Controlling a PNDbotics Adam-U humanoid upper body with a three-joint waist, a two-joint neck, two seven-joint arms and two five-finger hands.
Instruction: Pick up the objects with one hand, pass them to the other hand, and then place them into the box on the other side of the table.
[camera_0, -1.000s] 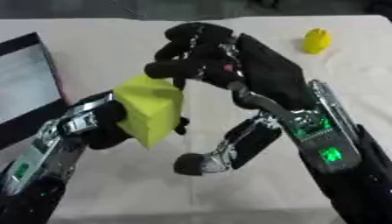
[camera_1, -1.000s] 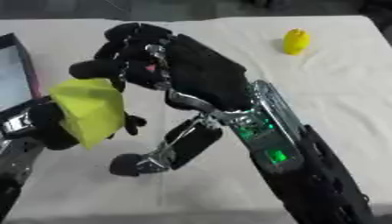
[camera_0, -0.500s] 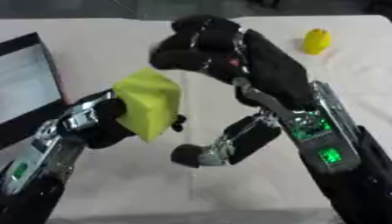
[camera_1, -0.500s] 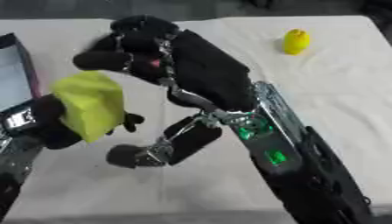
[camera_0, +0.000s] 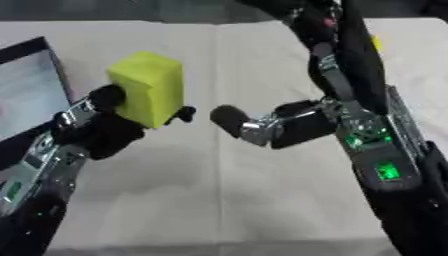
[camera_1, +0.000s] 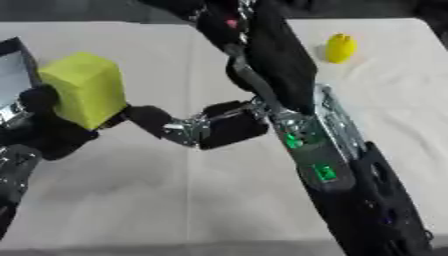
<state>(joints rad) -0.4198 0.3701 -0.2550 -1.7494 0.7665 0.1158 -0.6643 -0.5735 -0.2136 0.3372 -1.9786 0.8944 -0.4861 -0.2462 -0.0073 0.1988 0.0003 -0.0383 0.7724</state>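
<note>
A yellow-green, block-shaped object of what looks like foam (camera_0: 149, 87) is held upright above the white cloth-covered table (camera_0: 219, 200) by the robot's left hand (camera_0: 109, 125), whose dark fingers are curled against its lower sides, one fingertip showing at the block's right edge. The right hand (camera_0: 262, 127) is seen just right of the block and apart from it, its thumb stretched towards the block; the rest of its fingers run out of the top of both views, so their pose cannot be told. A dark-rimmed box with a pale inside (camera_0: 31, 92) lies at the table's left edge. A small yellow rounded object (camera_1: 339, 47) sits on the far right of the table.
</note>
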